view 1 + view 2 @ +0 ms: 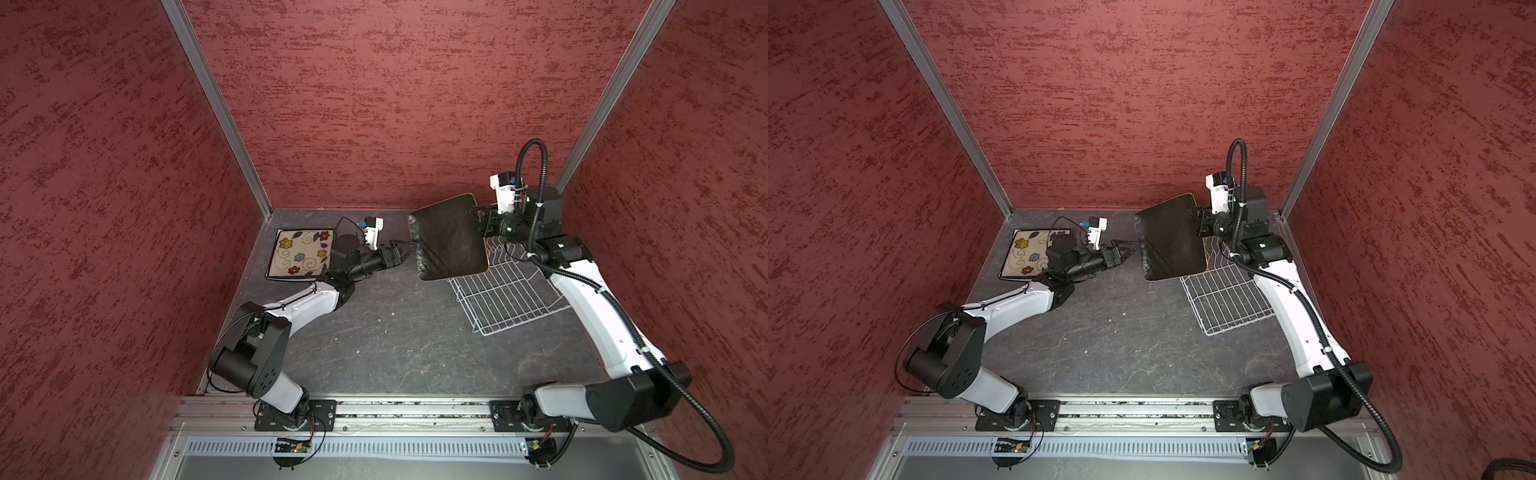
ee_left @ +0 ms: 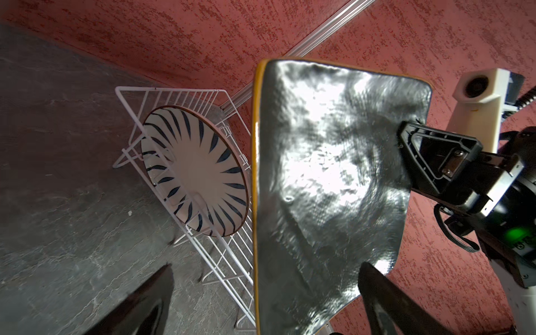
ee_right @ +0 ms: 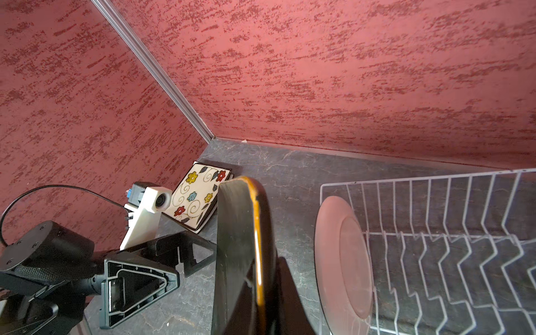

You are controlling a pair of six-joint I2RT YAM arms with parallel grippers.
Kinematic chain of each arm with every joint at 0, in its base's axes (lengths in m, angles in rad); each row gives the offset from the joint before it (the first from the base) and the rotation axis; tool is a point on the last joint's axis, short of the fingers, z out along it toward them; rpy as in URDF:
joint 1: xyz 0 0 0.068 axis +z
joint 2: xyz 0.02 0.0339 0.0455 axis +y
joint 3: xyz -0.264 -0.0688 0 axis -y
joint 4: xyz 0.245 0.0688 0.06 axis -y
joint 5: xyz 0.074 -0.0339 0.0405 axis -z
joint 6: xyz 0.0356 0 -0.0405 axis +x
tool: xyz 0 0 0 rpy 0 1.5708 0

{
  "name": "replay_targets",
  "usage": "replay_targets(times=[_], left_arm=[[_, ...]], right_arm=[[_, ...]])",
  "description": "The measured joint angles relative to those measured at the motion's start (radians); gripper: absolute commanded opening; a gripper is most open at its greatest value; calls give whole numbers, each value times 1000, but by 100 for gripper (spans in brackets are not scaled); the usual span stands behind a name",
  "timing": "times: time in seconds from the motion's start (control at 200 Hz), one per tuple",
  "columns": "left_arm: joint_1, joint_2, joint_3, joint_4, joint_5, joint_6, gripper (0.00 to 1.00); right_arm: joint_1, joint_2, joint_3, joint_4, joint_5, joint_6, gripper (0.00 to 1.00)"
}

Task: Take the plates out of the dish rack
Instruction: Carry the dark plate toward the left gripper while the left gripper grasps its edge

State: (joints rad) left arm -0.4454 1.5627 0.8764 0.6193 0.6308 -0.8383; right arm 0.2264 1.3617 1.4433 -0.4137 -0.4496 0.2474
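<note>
Your right gripper (image 1: 476, 222) pinches the black plate (image 1: 449, 239) over the rack (image 1: 509, 299)'s far end; your left gripper (image 1: 411, 250) gapes beside it. Only wrist views reveal the striped plate (image 2: 194, 171) standing inside.

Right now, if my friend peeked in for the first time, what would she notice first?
Probably the shiny black plate, held up off the table between both arms: the right gripper has its jaws shut on one edge, while the left gripper meets the opposite edge with jaws wide open. Next, the flowery plate lying flat at the back left, and the striped round plate standing in the white dish rack.
</note>
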Motion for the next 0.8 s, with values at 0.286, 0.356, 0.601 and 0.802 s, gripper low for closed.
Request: replay_targets(times=[0.286, 0.356, 0.601, 0.802], left_arm=[[4, 51, -9, 109, 52, -50, 89], [7, 62, -11, 144, 67, -74, 85], [31, 125, -19, 298, 115, -173, 66], [36, 135, -27, 347, 139, -214, 54]], right_arm=[[2, 29, 0, 30, -70, 22, 0], [2, 38, -3, 41, -80, 32, 0], [2, 52, -24, 93, -124, 64, 0], [1, 75, -24, 122, -163, 85, 0]])
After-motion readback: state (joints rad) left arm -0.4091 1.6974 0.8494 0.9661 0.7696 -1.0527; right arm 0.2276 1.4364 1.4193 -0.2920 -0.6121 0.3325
